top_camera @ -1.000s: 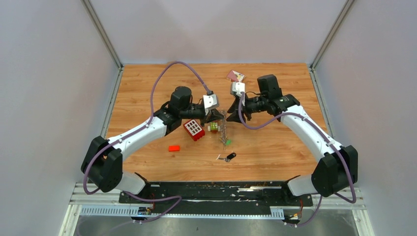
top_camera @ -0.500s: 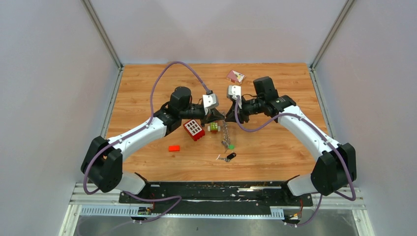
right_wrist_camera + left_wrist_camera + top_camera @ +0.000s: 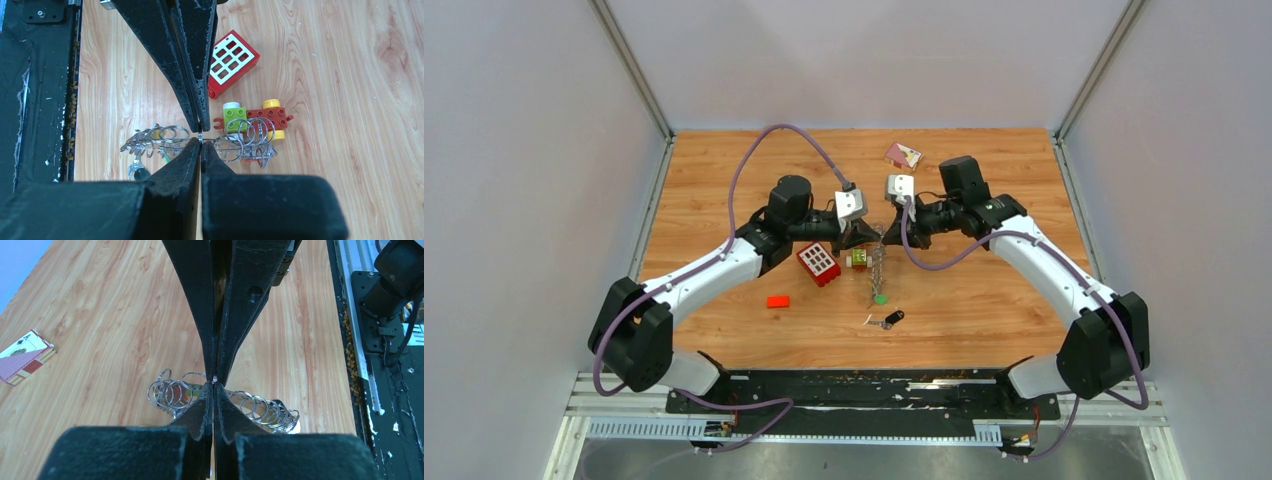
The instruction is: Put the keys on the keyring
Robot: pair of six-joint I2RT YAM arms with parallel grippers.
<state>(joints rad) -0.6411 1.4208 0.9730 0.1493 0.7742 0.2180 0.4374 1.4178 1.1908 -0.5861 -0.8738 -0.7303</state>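
I have two grippers, and both are clenched; my left gripper [image 3: 213, 389] and my right gripper [image 3: 200, 148] meet almost tip to tip at the centre of the top view, each pinching the thin wire of the one keyring [image 3: 877, 268]. Its small split rings bunch on either side of my fingers, too overlapped for me to count; one green-headed key [image 3: 880, 298] hangs at its lower end, and I cannot tell whether that touches the wood. One black-headed key [image 3: 890, 319] lies loose below it, apart from the ring. Left of the ring sit one toy car [image 3: 857, 258] and one red window brick [image 3: 818, 263]; one small red brick [image 3: 777, 301] lies lower left; one card pack [image 3: 902, 155] lies at upper centre. The table [image 3: 994, 300] is wood-grain; pale walls [image 3: 524, 200] close three sides; a black rail [image 3: 864, 385] crosses the bottom.
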